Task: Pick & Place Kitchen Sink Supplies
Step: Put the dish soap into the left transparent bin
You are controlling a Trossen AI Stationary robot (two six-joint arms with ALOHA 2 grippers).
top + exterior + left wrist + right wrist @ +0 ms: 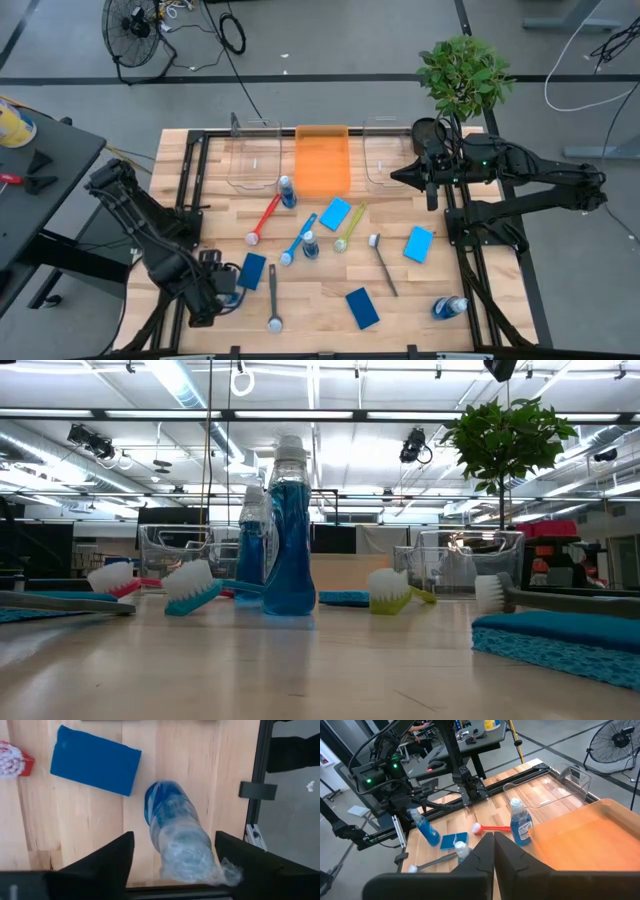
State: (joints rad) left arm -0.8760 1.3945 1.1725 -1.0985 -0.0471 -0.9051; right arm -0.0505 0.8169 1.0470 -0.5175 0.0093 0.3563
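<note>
Bright, even light is coming from ceiling strip lights (190,390), which are glaring white in the low view. The tabletop (300,660) is blurring close to that camera, and a sponge (560,635) there is looking soft. Shadows are lying faint and short under the brushes (266,218) seen from above.

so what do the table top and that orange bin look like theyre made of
Table top: looks like wood, pale butcher-block planks with visible grain and a smooth finish. Orange bin: probably plastic, translucent and glossy, since the surface beneath shows faintly through it.
</note>
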